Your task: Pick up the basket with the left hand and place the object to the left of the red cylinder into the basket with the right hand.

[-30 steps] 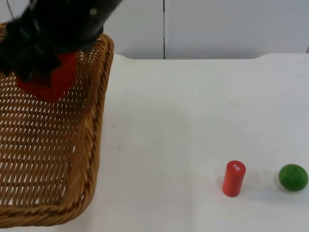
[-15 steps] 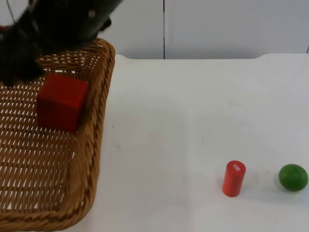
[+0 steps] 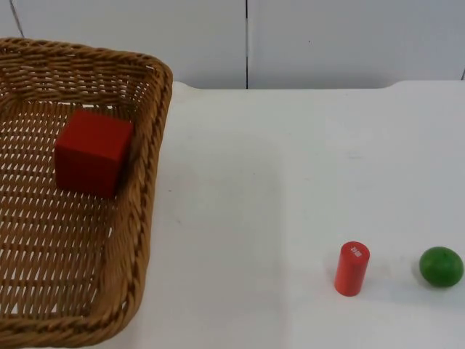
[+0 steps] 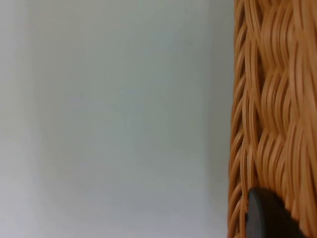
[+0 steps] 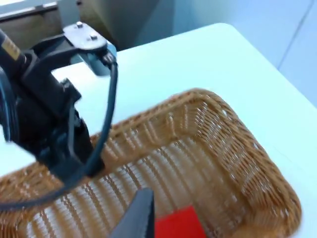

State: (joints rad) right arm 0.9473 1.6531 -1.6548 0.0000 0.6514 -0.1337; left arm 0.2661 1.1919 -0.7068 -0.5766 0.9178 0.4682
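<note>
Top view has the red cube (image 3: 93, 151) lying inside the basket (image 3: 149, 182), close against its woven side wall. In the right wrist view the cube is in sight, but the right gripper (image 5: 138, 218) has already lifted away from over it. Whether that gripper is wide or narrow I cannot tell. The left gripper (image 5: 72, 168) is clamped on the far rim, its fingertip pressed to the wicker in the left wrist view.

To my eye the placing is done, and what remains is to finish a clean retreat. The right gripper should keep clear of the rim. The left one should hold the basket level so the cube does not slide.

Well off from both grippers, the red cylinder (image 3: 352, 268) stands upright on the table (image 3: 290, 160), with a green ball (image 3: 441, 266) near it.
</note>
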